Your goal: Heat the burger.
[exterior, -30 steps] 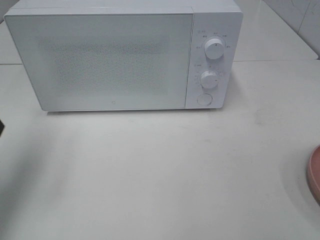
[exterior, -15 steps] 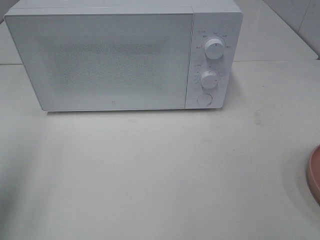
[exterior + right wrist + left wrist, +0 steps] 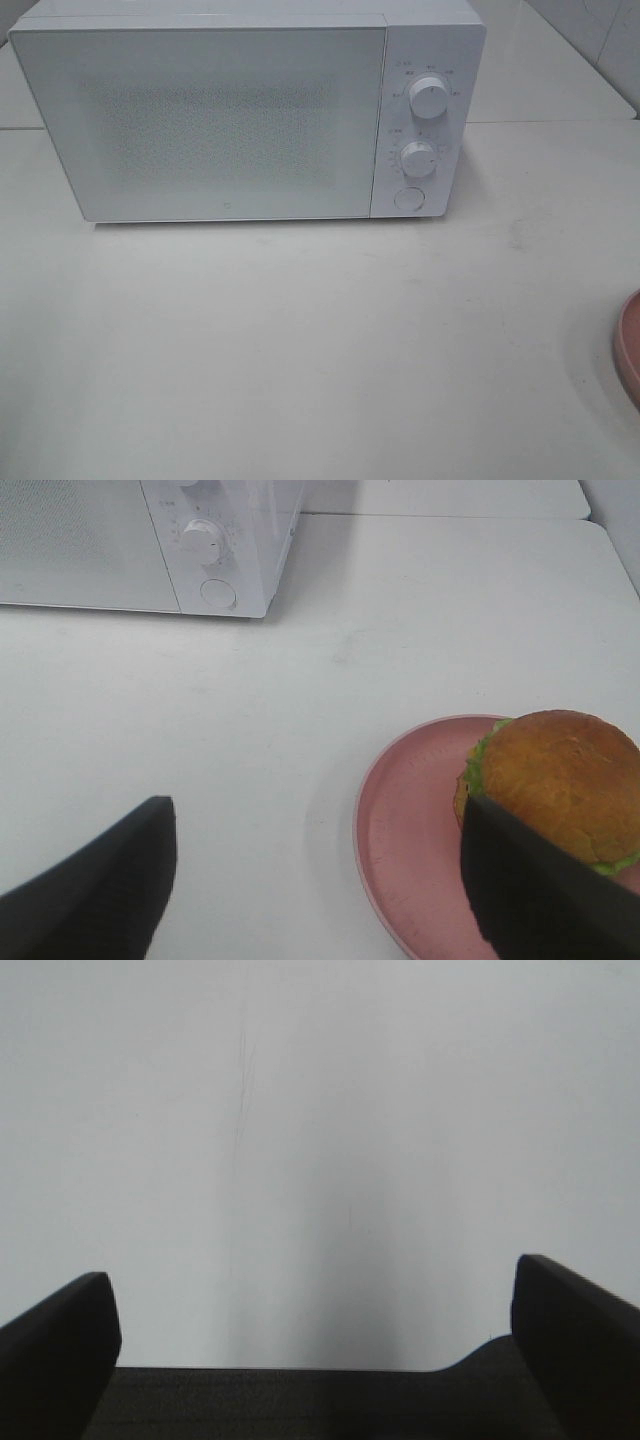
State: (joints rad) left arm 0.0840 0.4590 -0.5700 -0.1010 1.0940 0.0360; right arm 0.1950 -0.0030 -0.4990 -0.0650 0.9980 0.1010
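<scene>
While the microwave [image 3: 245,115] stands shut toward the far edge of the tabletop [image 3: 300,350], the burger [image 3: 560,780] sits on the pink plate [image 3: 405,850] at the right edge, and that is the relation the coming move turns on: the right arm is plainly the nearer one. In the right wrist view the right pincer [image 3: 320,880] has its jaws apart and nothing between them, with one dark finger [image 3: 530,890] overlapping the near side of the bun while the other finger hangs over bare tabletop, so the burger lies off to one side of the gap rather than centred in it. Whether that finger actually touches the bun cannot be told from here. The burger is round, with no long axis to line up with, so I judge the approach needs only a sideways shift to bring the bun between the jaws. The left pincer [image 3: 315,1360] is also spread wide and empty, looking at blank white surface with neither burger nor plate in its sight. From the high camera only a sliver of the plate's rim shows at the right edge, and neither arm appears
</scene>
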